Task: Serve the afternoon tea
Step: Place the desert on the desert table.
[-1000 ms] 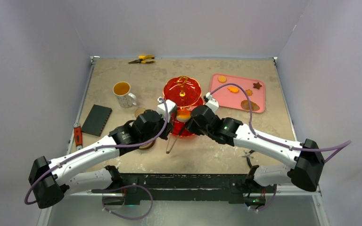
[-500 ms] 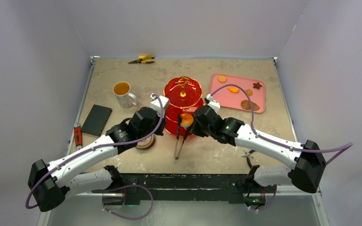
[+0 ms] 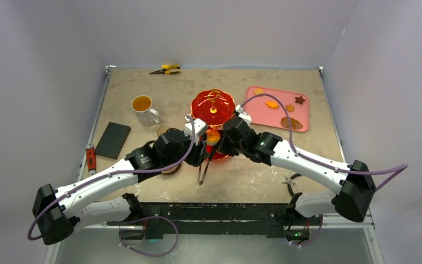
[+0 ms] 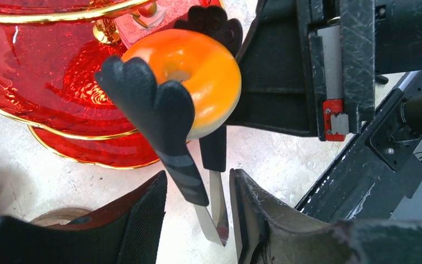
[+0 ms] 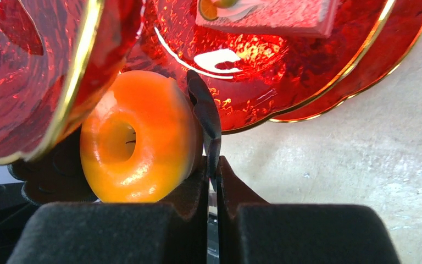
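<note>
Left wrist only: donut (image 4: pixel 195 69) betw. tongs (image 4: pixel 167 118) heads

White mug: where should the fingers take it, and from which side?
Take the handle. It sticks out on the near-right side of the white mug, towards the arms, so come in low from there with one finger through the loop. The mug stands upright and looks empty, with an orange-yellow inside, so a side grip probably keeps it level, while a rim pinch would put a finger inside.
</note>
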Robot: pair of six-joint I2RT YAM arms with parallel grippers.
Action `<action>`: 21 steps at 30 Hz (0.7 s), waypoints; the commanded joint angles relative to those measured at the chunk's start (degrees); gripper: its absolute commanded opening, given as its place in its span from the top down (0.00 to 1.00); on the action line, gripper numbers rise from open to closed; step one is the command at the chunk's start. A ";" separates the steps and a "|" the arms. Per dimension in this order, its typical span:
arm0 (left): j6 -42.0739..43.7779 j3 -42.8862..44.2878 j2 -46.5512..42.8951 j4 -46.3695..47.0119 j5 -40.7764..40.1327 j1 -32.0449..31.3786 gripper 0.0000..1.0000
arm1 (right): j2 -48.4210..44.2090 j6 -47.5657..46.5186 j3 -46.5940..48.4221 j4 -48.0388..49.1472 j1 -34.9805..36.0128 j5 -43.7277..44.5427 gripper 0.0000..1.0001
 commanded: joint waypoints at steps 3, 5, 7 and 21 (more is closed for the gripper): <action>0.49 -1.29 0.60 1.33 -2.10 -0.56 0.57 | 2.21 -0.57 4.90 -0.89 -0.65 -7.14 1.00; 1.11 -1.99 0.66 1.38 -5.37 -0.66 0.64 | 1.94 -1.09 5.54 -2.32 -0.95 -7.91 1.00; 1.19 -2.41 0.42 0.86 -7.67 -0.66 0.70 | 0.91 -1.39 5.36 -3.30 -1.77 -8.94 1.00; -0.02 -0.76 1.28 0.45 -11.76 -0.22 0.96 | -1.36 -5.01 2.16 -2.49 -7.00 -14.53 1.00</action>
